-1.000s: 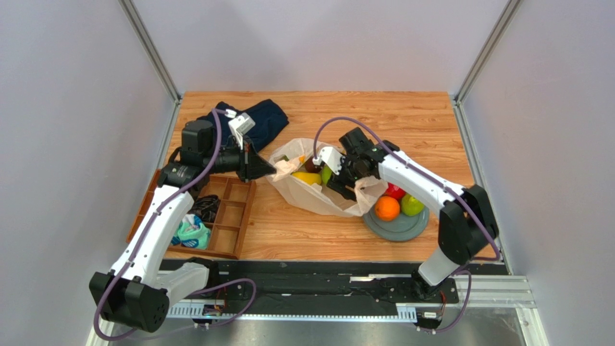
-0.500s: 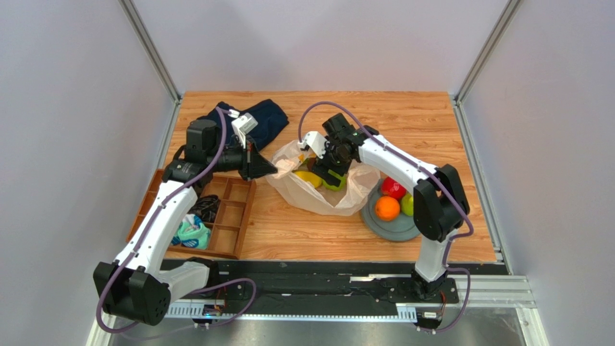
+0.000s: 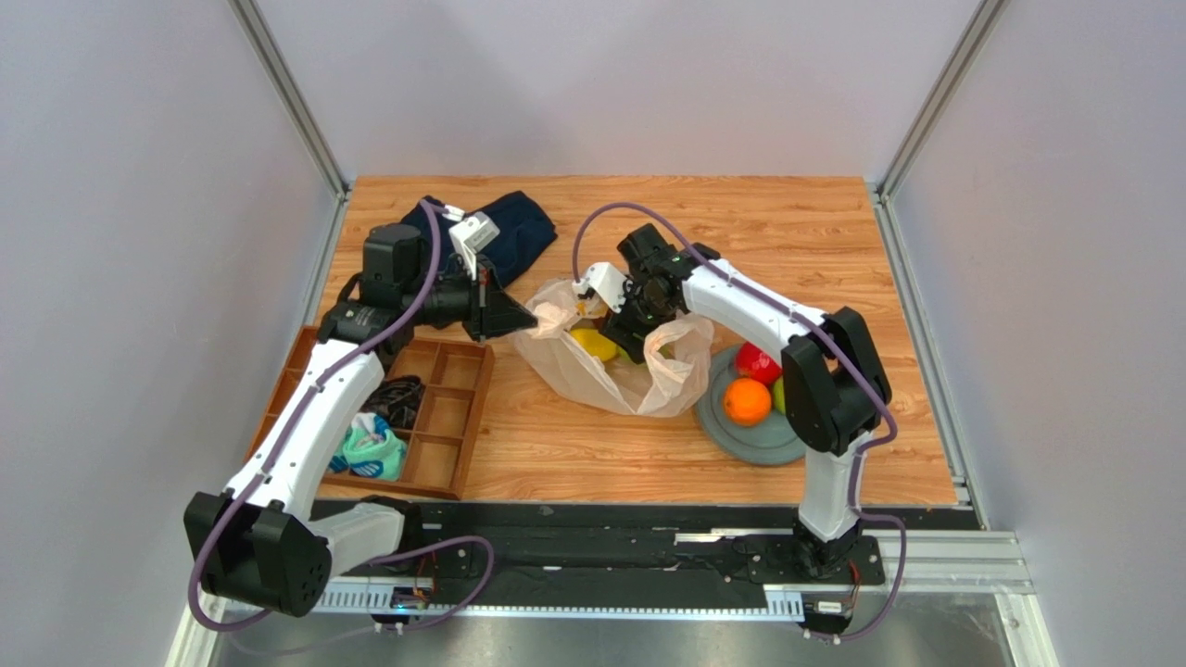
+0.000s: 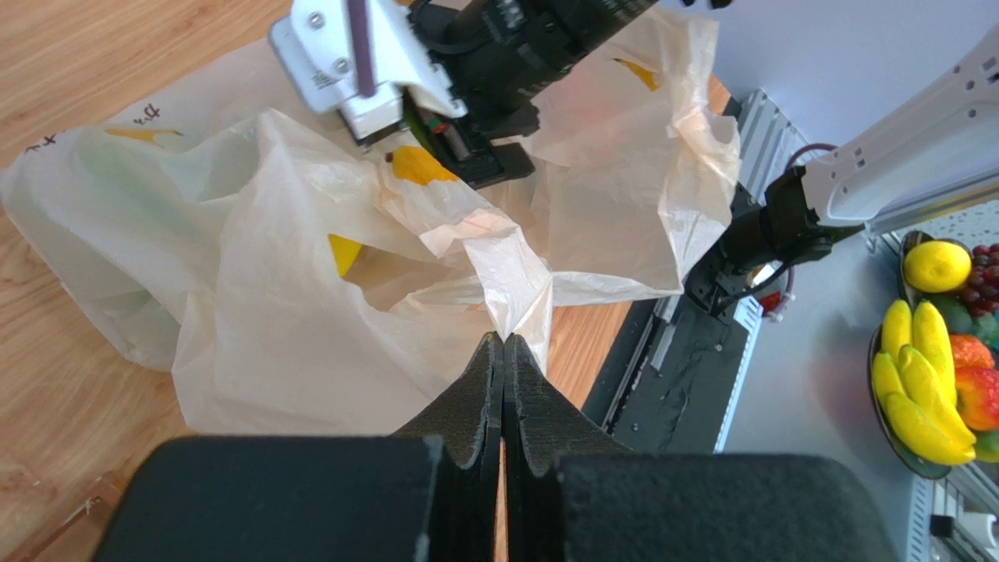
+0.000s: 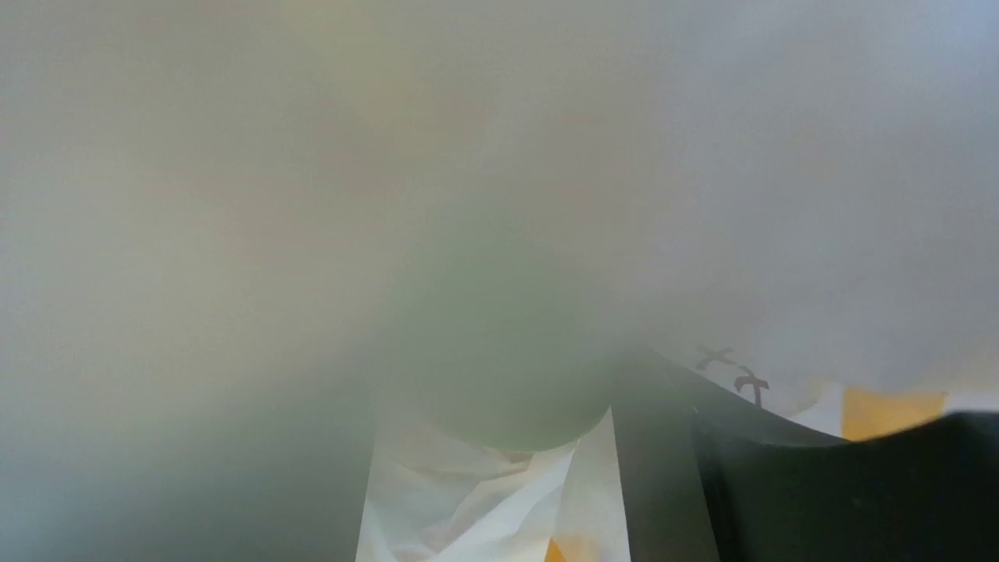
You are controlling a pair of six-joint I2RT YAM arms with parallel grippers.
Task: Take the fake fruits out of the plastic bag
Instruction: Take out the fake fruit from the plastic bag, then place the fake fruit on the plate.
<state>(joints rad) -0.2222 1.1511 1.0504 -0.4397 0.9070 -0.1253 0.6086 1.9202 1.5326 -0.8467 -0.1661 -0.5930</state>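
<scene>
Pinching the plastic bag rim, left claw clenched; right claw inside, state unclear.

Crumpled cream plastic bag on worktop, mouth open, yellow banana inside; red apple, orange on grey plate.

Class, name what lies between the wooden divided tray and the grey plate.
The plastic bag lies between the wooden tray and the grey plate; the top view shows it.
</scene>
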